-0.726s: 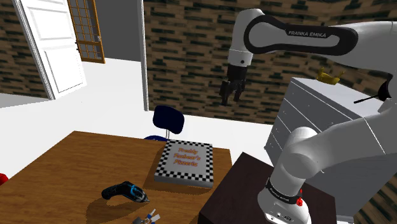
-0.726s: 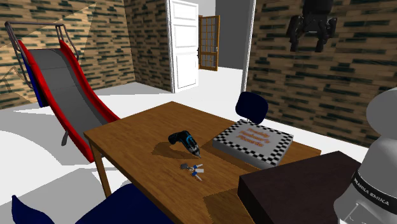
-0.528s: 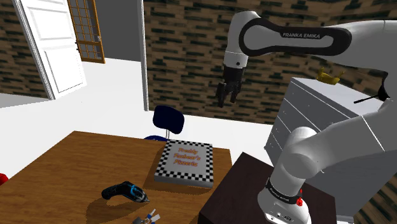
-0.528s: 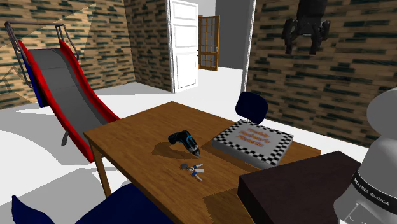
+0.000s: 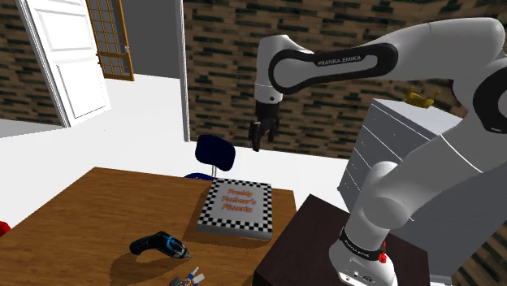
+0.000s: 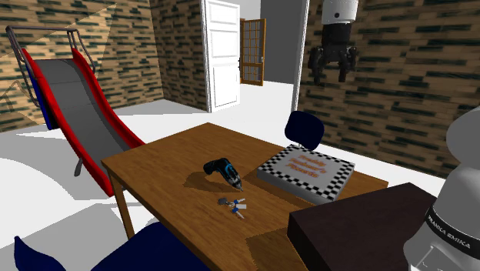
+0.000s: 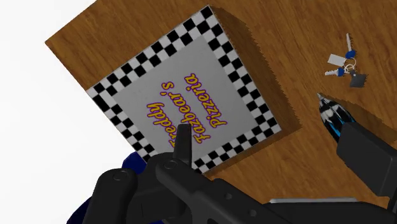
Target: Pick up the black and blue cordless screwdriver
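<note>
The gripper hangs high in the upper middle of the shoulder view, well above the wooden table and clear of everything on it. Its two black fingers are spread apart with nothing between them (the second exterior view, where it sits near the top edge right of centre, shows the gap most plainly).

The cordless screwdriver lies on its side on the table in the lower left of the shoulder view, black at the handle and blue toward the nose. In the second exterior view it sits at about the centre of the frame. A small bunch of keys lies just beside it, toward the bottom edge. To its right, apart from it, a flat pizza box with a chequered border rests near the table's far corner. A blue chair stands behind that end of the table.

In the wrist view the pizza box lies below the open fingers. The screwdriver's blue and black nose shows beside one finger, which hides the rest of the tool. The keys lie a little beyond its tip.

The dark stand fills the lower right of the shoulder view, with a grey dresser behind it. A red and grey slide rises at the left of the second exterior view.
</note>
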